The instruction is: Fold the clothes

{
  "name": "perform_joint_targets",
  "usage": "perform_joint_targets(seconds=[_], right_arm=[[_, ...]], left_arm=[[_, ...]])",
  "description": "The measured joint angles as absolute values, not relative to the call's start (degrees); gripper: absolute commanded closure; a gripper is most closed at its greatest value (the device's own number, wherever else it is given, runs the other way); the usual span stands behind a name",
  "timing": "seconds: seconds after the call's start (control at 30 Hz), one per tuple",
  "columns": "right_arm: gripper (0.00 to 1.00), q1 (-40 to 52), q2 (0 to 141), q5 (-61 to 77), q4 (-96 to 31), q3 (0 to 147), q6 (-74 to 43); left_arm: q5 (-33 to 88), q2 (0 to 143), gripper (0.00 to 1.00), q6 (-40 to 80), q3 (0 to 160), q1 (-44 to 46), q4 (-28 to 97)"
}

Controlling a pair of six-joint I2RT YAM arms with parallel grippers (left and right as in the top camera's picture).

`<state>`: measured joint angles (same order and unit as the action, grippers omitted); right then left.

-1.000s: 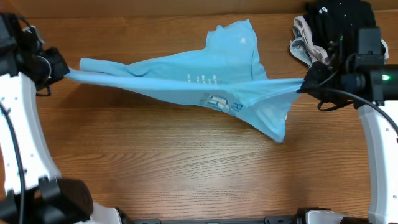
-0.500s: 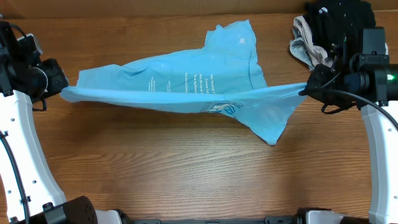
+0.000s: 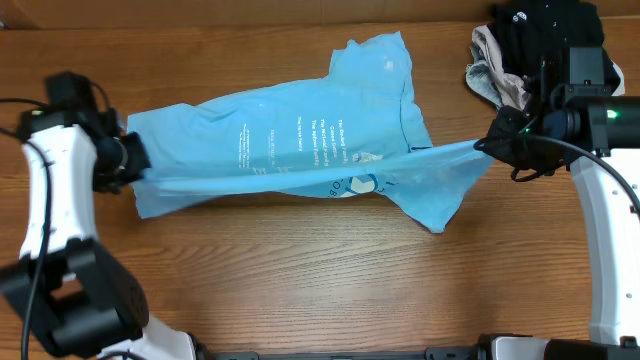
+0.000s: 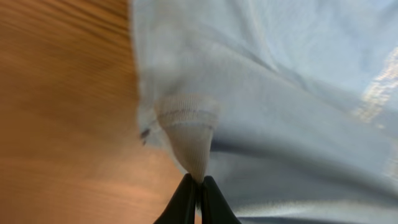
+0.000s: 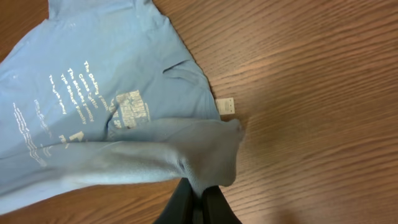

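Note:
The clothes, a sky-blue T-shirt with white printed text and a logo, lie spread across the middle of the wooden table. My left gripper is shut on its ribbed left edge, seen pinched between the black fingertips. My right gripper is shut on the shirt's right end, holding it raised above the table. A taut fold of cloth runs between the two grippers over the rest of the shirt. A small white tag shows at the shirt's edge.
A black garment lies bunched with a beige-and-white cloth at the back right corner, right behind my right arm. The left arm stands at the table's left side.
My left gripper has moved right and toward the front with its edge of the shirt, laying more cloth flat behind it. The right gripper has barely shifted.

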<state>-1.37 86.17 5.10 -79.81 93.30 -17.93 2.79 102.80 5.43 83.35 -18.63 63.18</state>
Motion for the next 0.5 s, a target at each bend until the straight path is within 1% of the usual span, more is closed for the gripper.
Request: perform_joint_targets(seconds=[0.13,0.17,0.2,0.3,0.37,0.4,0.5], right_arm=[[0.96,-1.4,86.2,5.1,-79.6,93.3,-18.0],[0.96,-1.4,86.2,5.1,-79.7,93.3,-18.0],[0.96,-1.4,86.2,5.1,-79.7,93.3,-18.0],[0.96,-1.4,86.2,5.1,-79.8,93.3,-17.8],[0.96,-1.4,86.2,5.1,-79.8,93.3,-17.7],[0.96,-1.4,86.2,5.1,-80.0,93.3,-17.7],[0.96,-1.4,86.2,5.1,-80.2,93.3,-17.3]], left_arm=[[2.8,107.5,0.95,5.7,79.7,-16.4,54.7],[2.8,108.7,0.87,5.7,79.4,-16.0,52.4],[2.8,110.2,0.69,5.6,79.2,-15.4,49.9],[2.8,113.6,0.43,6.5,79.1,-14.2,44.9],[3.3,114.9,0.33,7.0,79.1,-13.7,44.5],[3.6,115.1,0.31,7.3,79.1,-13.6,45.0],[4.3,115.1,0.30,7.8,80.4,-13.6,48.9]])
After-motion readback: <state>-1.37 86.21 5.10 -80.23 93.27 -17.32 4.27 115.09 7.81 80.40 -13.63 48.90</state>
